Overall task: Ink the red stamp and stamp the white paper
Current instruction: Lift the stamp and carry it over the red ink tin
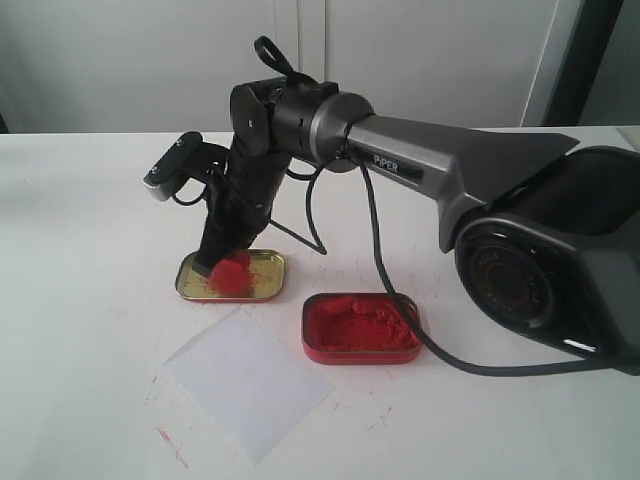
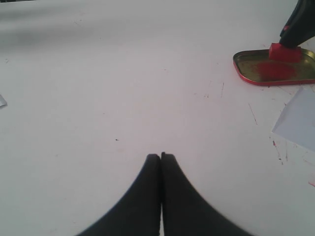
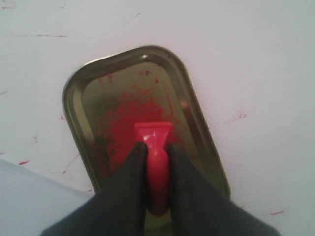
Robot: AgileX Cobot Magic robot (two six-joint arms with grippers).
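Eight items, listed by size.

1. White tabletop (image 1: 90,250), flecked with small red specks around the work area; it carries everything below.
2. Dark grey and black right arm (image 1: 440,165), reaching in from the right of the exterior view and bending down over the gold lid; a black cable (image 1: 375,230) hangs from it and loops on the tabletop beside the red tin.
3. Thin, flat, roughly square white paper (image 1: 245,385), lying corner-on on the tabletop, near the gold lid and just left of the red tin in the exterior view, uncovered.
4. Rectangular red tin (image 1: 360,325) with rounded corners, filled with lumpy red ink paste, standing to the right of the gold lid.
5. Shallow gold metal lid (image 1: 268,268), rounded rectangle, its floor smeared red in the middle.
6. Left tool (image 2: 161,156), black, fingers pressed together with nothing between them, over bare tabletop well apart from the lid.
7. Right tool (image 3: 156,150), black, clamped on the handle of item 8.
8. Small red block stamp (image 1: 232,272), T-shaped, held base-down inside the gold lid over the red smear; whether the base touches the lid floor cannot be told.
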